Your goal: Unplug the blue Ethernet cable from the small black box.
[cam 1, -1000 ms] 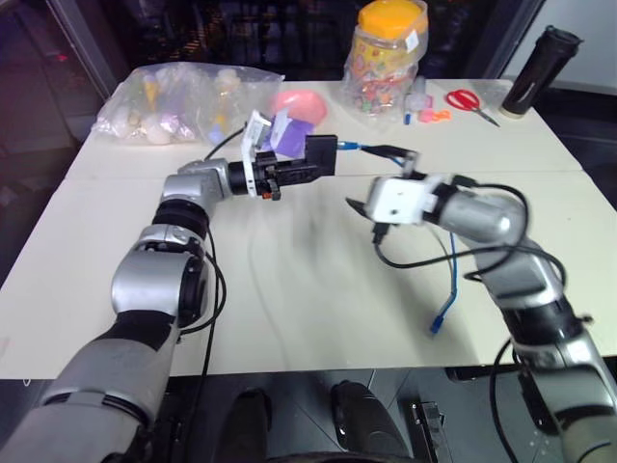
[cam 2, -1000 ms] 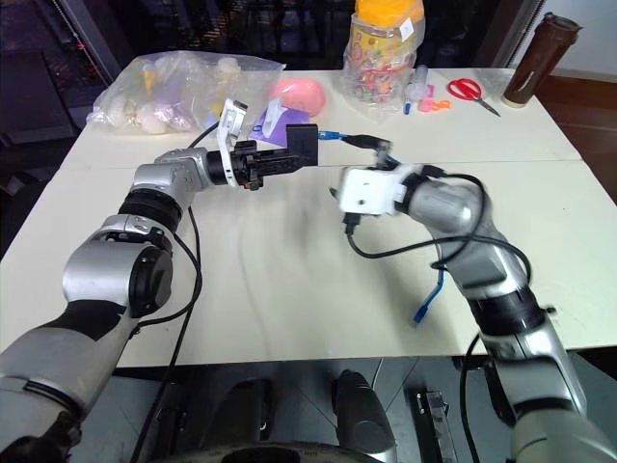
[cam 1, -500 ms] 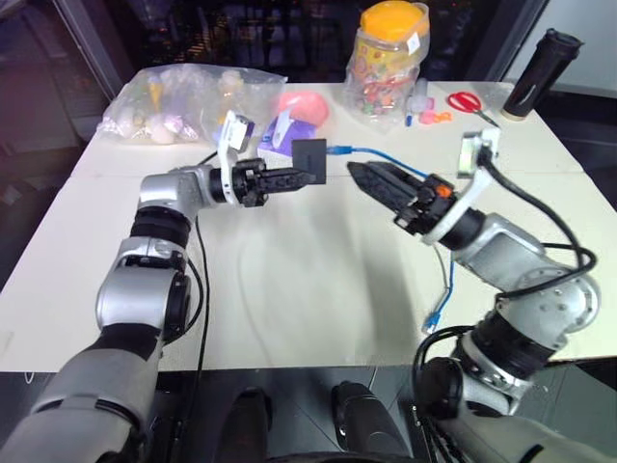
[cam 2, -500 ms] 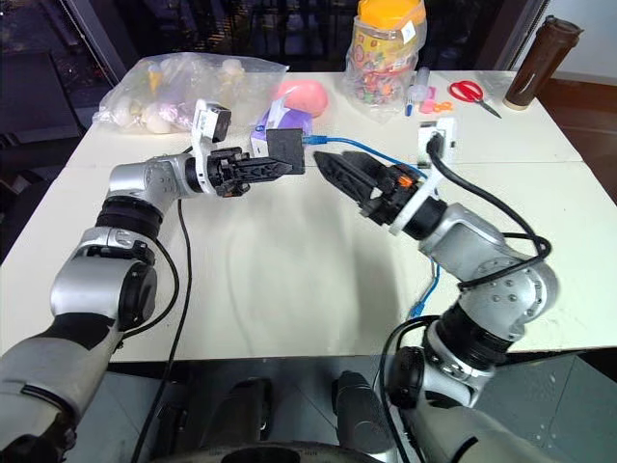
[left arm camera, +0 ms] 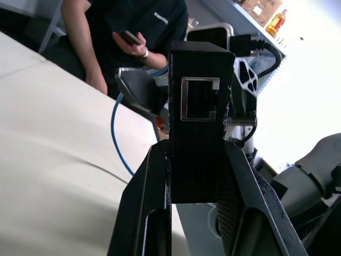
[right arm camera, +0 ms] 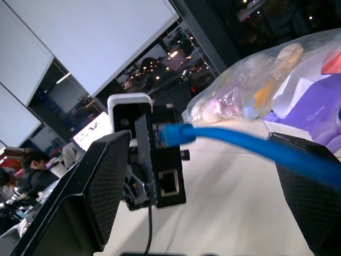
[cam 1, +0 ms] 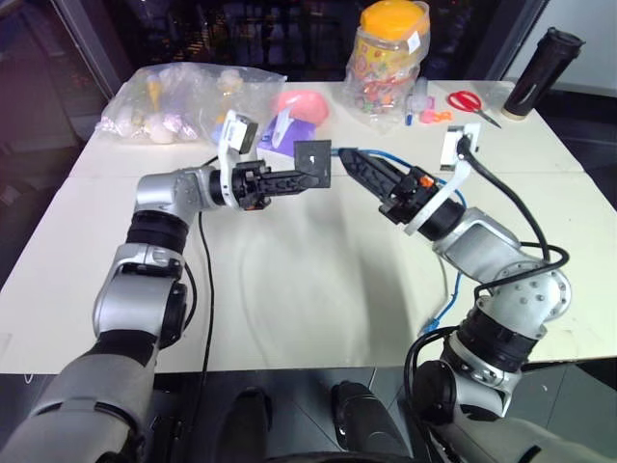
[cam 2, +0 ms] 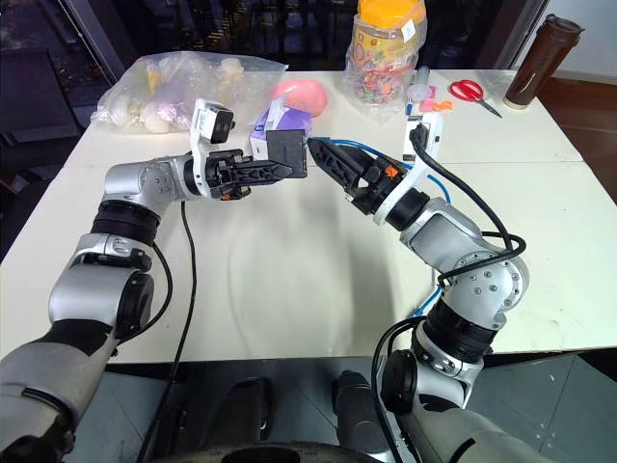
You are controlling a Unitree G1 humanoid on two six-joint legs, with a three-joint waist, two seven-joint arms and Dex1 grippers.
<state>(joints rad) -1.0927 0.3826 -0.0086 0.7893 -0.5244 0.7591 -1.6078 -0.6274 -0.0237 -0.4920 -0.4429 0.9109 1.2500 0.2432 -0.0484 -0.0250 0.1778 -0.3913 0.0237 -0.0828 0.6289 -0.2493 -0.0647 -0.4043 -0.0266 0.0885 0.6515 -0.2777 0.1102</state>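
Your left gripper [cam 1: 307, 177] is clamped on the small matte black box [cam 1: 313, 162], holding it up off the white table [cam 1: 289, 289] with its fingers [left arm camera: 149, 197] pinching the block's two sides. Behind that gripper sit a clear plastic bag of small items [cam 1: 183, 101] and a purple-and-white tissue box [cam 1: 289, 130]. The bright blue Ethernet cable [right arm camera: 234, 141] is plugged into the box's far side and runs away between your right gripper's fingers [right arm camera: 93, 186], which stand wide apart on either side of it without touching. Your right gripper [cam 1: 355, 164] hovers just beside the box, pointing at it.
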